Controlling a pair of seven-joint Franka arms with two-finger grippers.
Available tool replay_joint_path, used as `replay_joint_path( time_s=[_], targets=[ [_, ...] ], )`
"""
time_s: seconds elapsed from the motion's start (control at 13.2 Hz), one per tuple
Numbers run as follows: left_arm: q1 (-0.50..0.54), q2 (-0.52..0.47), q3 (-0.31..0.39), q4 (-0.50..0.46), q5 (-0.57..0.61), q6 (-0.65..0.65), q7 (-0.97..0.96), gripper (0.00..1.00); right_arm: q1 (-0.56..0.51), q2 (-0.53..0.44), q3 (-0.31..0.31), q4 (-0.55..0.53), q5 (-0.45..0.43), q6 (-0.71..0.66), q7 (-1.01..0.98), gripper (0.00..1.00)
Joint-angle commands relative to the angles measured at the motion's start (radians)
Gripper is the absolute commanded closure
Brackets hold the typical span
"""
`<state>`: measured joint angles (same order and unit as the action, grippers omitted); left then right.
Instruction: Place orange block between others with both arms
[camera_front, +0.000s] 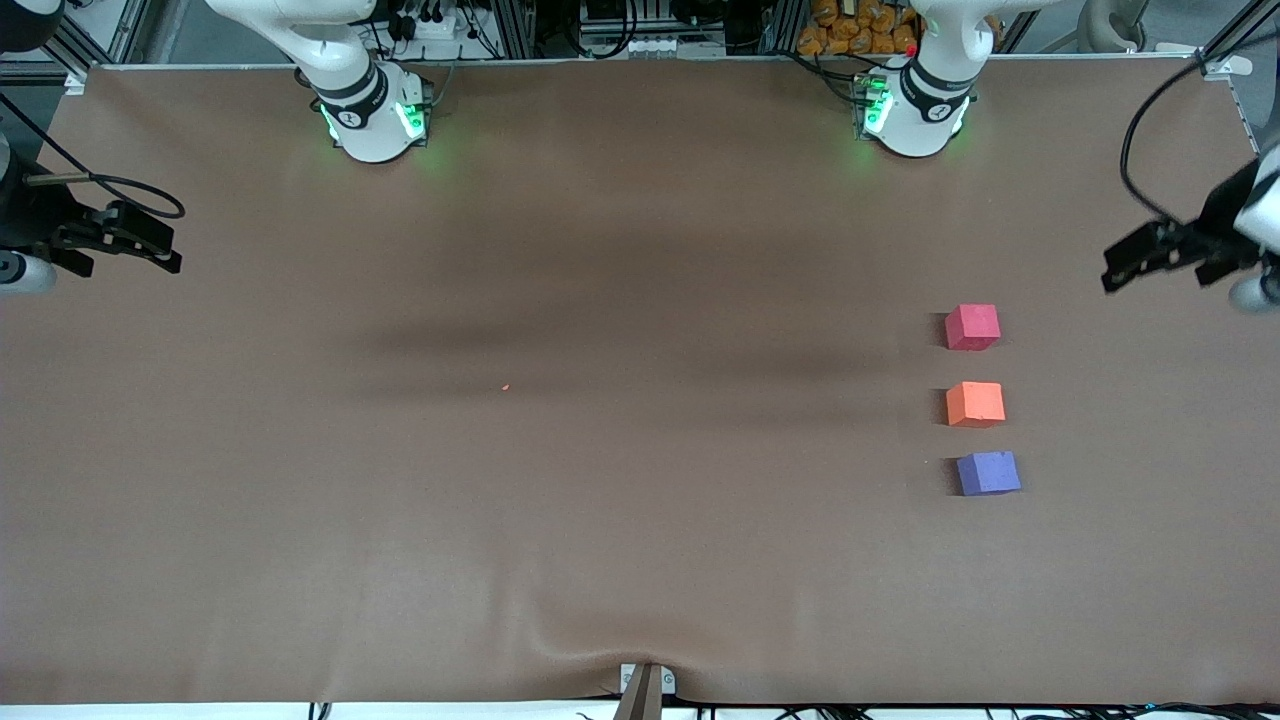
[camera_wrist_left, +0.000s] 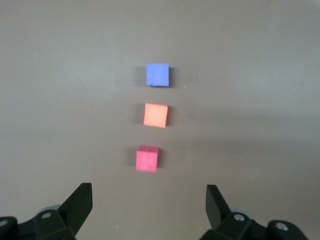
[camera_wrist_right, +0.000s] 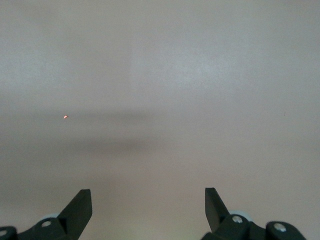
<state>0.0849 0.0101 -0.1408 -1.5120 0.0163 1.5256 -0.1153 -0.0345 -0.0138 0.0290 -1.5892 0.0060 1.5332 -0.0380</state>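
The left pincer (camera_front: 1150, 258) hangs open and empty over the worktop (camera_front: 640, 520) edge at its arm's end; the right pincer (camera_front: 125, 240) likewise, open. The orange block (camera_front: 975, 404) sits between the red-pink cube (camera_front: 972, 327) and, nearer the camera, the purple-blue cube (camera_front: 988, 473), gaps between, bare cloth all around.

The surface (camera_front: 600, 500) wears a matt brown sheet, smooth but rippled at its camera-side edge; the orange block (camera_front: 975, 404), the red-pink cube (camera_front: 972, 327) and the purple-blue cube (camera_front: 988, 473) look matt and foam-like; both arms' white shells look glossy plastic.
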Motion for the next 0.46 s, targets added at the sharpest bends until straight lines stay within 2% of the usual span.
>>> replay_joint_path(
  time_s=[0.0,0.38],
  targets=[
    [0.007,-0.065,0.001,-0.048,-0.029,-0.04,-0.017,0.0,0.01,-0.002,-0.004,0.0,-0.009,-0.001,0.02,0.0],
    [0.006,-0.058,0.004,-0.013,-0.01,-0.076,-0.012,0.0,0.01,-0.002,-0.004,0.0,-0.009,0.001,0.02,0.0]
  ],
)
